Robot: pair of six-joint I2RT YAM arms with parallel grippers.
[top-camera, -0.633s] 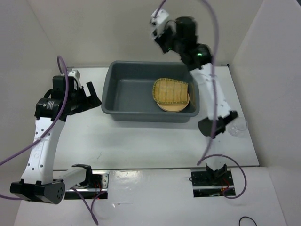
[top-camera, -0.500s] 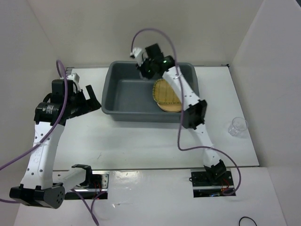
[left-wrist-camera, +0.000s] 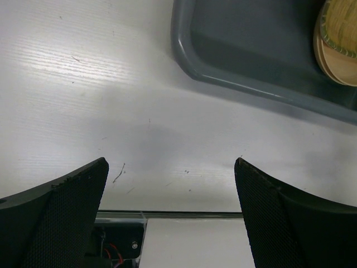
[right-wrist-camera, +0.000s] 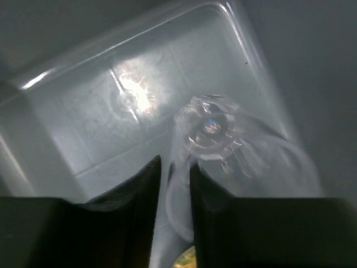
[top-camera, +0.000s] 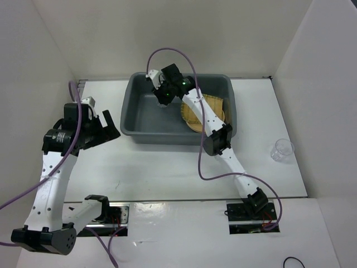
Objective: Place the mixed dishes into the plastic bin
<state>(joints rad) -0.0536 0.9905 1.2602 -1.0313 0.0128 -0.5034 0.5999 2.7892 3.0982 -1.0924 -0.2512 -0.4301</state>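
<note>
The dark grey plastic bin (top-camera: 167, 137) stands at the back middle of the table. Inside it on the right, the woven bamboo tray (top-camera: 215, 106) lies on a yellow-tan plate (top-camera: 193, 126); both also show in the left wrist view, the tray (left-wrist-camera: 341, 19) over the plate (left-wrist-camera: 341, 68). My right gripper (top-camera: 163, 99) reaches into the bin's left half. It is opening to let go of the rim of a clear glass (right-wrist-camera: 223, 139), standing on the bin floor (right-wrist-camera: 106, 128). A second clear glass (top-camera: 282, 150) stands on the table at the right. My left gripper (top-camera: 109, 125) is open and empty, left of the bin.
White walls close in the table at the back and both sides. The right arm's forearm and purple cable cross over the bin's right half. The arm bases and mounting plates sit at the near edge (top-camera: 106, 212).
</note>
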